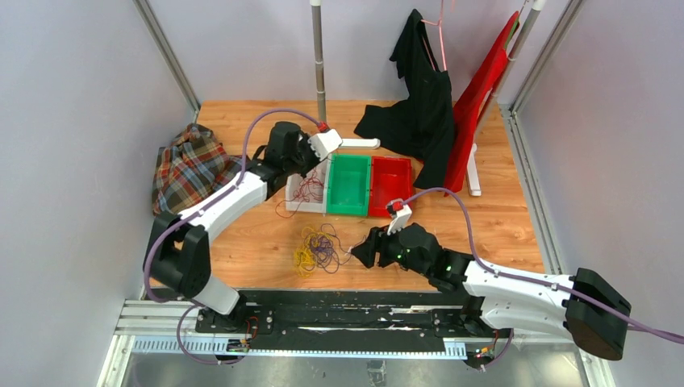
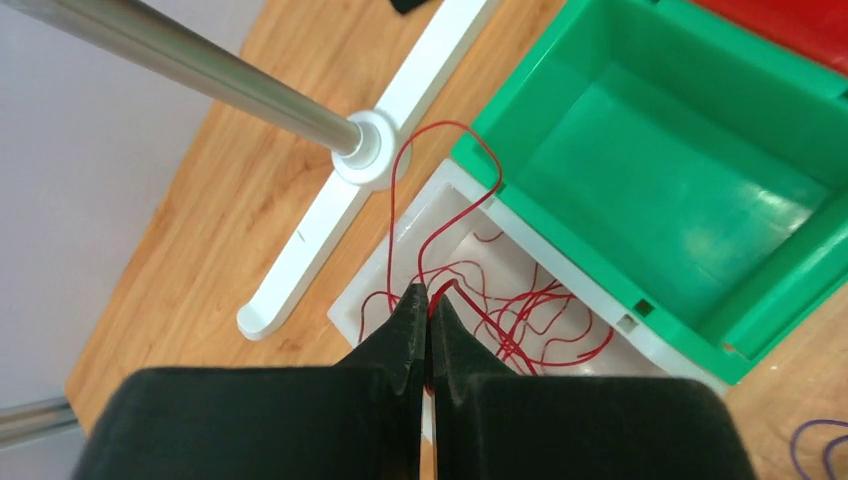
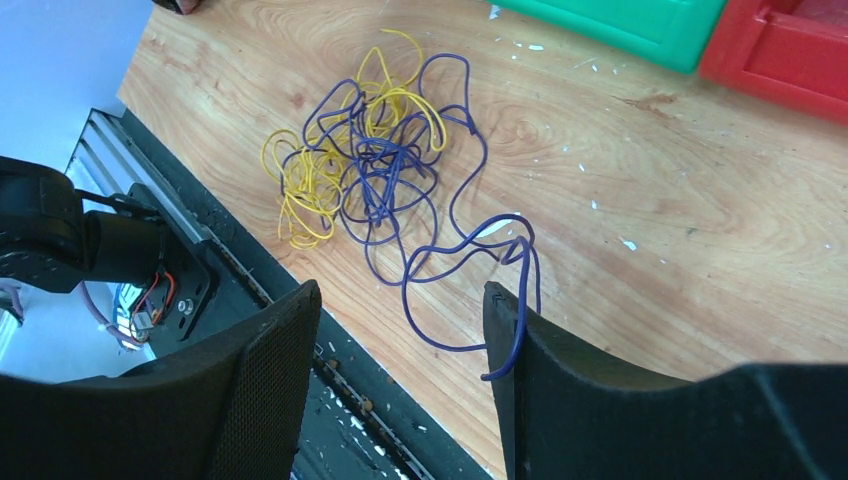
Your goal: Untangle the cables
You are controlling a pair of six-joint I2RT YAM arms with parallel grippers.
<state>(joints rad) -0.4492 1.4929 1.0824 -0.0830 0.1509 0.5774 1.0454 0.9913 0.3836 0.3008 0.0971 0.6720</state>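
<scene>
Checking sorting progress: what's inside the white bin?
Only red cables lie in the white bin; the shut left gripper pinches one strand. Its fingers hide part of the bin.

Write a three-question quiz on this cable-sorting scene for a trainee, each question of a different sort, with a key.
1. True or false: the left gripper is shut on a red cable over the white bin.
2. Which colours make up the tangle lying on the table? A: yellow and purple. B: red and green. C: red only.
3. Fill in the blank: the right gripper hangs beside the tangle with its jaws ____.

Key: 1 true; 2 A; 3 open.
</scene>
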